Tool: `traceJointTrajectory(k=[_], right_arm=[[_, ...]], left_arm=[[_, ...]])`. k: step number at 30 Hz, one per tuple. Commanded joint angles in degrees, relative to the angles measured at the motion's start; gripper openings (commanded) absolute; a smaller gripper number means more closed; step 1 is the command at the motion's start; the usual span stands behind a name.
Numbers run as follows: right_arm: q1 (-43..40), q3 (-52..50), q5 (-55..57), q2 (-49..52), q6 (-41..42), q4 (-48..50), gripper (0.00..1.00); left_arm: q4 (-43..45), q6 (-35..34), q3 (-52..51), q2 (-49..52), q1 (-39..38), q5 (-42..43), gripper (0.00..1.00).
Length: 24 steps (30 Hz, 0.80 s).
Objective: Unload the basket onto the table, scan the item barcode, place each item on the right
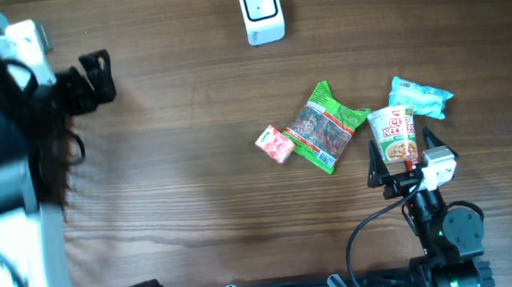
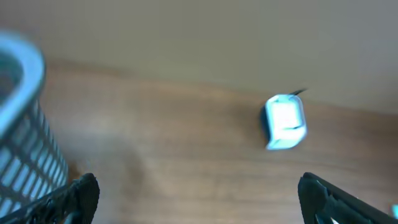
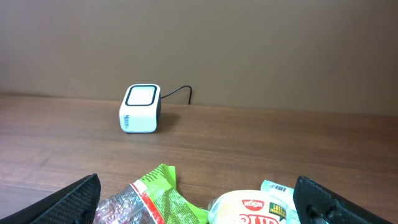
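Held well above the table behind the red-and-white paper noodle cup [image 1: 392, 130], right gripper [image 1: 404, 154] stands open, left gripper [image 1: 101, 77] likewise; next: stay still and open while left arm draws back from basket.

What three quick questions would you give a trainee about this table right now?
1. True or false: the left hand and the right hand are both open.
2. Which thing lies nearest the right hand? A: scanner. B: noodle cup. C: pink packet.
3. How many food items lie on the table?

Key: 1 true; 2 B; 3 four.
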Motion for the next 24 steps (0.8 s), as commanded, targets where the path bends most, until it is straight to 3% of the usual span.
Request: traceJointTrajectory(k=[1, 5, 13, 19, 24], right_arm=[[-0.24, -0.07, 0.52, -0.57, 0.66, 0.15, 1.00], [-0.24, -0.07, 0.52, -0.57, 0.68, 0.15, 1.00], [-0.24, -0.07, 0.52, -0.57, 0.68, 0.15, 1.00], [-0.24, -0.07, 0.52, -0.57, 0.68, 0.15, 1.00], [-0.24, -0.07, 0.50, -0.57, 0.68, 0.15, 1.00]], left_arm=[[-0.11, 0.28, 0.57, -10.29, -4.92, 0.48, 1.00], [-3.34, 0.26, -3.34, -22.05, -8.63, 0.52, 1.00], [-4.07, 0.28, -30.60, -47.21, -9.44, 0.70, 1.00], [17.94, 0.26, -46.40, -63.84, -9.46, 0.74, 1.00], [40.54, 0.22, -55.82, -64.83, -12.20, 1.14, 1.00]])
